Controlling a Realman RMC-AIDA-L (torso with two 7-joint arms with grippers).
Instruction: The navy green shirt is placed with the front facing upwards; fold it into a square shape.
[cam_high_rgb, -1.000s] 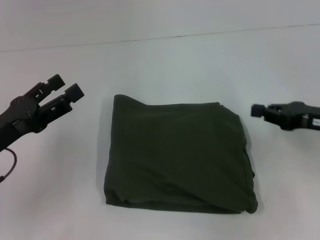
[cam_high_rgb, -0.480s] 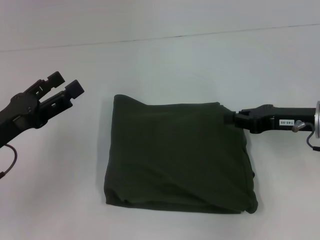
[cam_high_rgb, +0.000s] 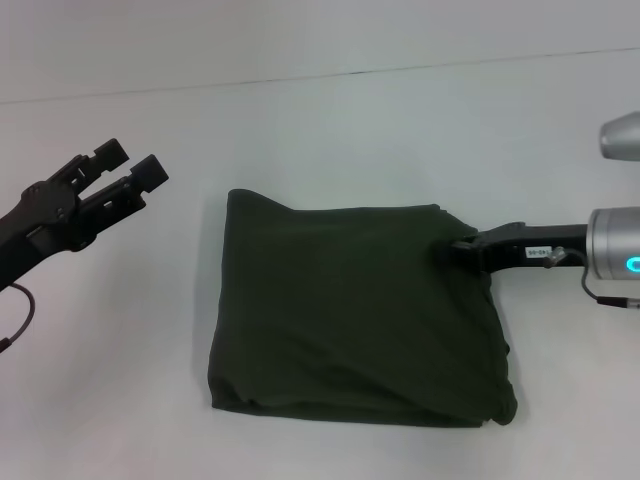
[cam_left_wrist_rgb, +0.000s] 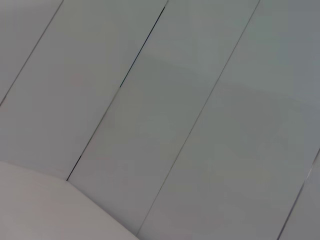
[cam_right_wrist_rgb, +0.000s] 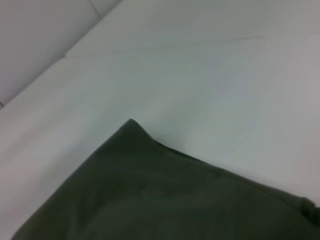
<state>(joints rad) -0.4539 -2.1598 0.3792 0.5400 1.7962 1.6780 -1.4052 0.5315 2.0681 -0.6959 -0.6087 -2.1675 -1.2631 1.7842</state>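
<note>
The navy green shirt (cam_high_rgb: 350, 310) lies folded into a rough square on the white table (cam_high_rgb: 350, 130), plain side up, with no lettering showing. My left gripper (cam_high_rgb: 132, 165) hovers open and empty to the left of the shirt, apart from it. My right gripper (cam_high_rgb: 458, 248) reaches in from the right, and its tip is at the shirt's far right corner, where the cloth bunches slightly. In the right wrist view the shirt (cam_right_wrist_rgb: 150, 200) fills the lower part, with one corner pointing onto bare table. The left wrist view shows no shirt.
White tabletop surrounds the shirt on all sides, and its far edge (cam_high_rgb: 320, 75) runs across the back. The left wrist view shows only pale wall panels (cam_left_wrist_rgb: 175, 125) with dark seams.
My right arm has moved left from beside the shirt until its tip reached the shirt's far right corner. The left gripper has barely shifted. The shirt lies as before.
</note>
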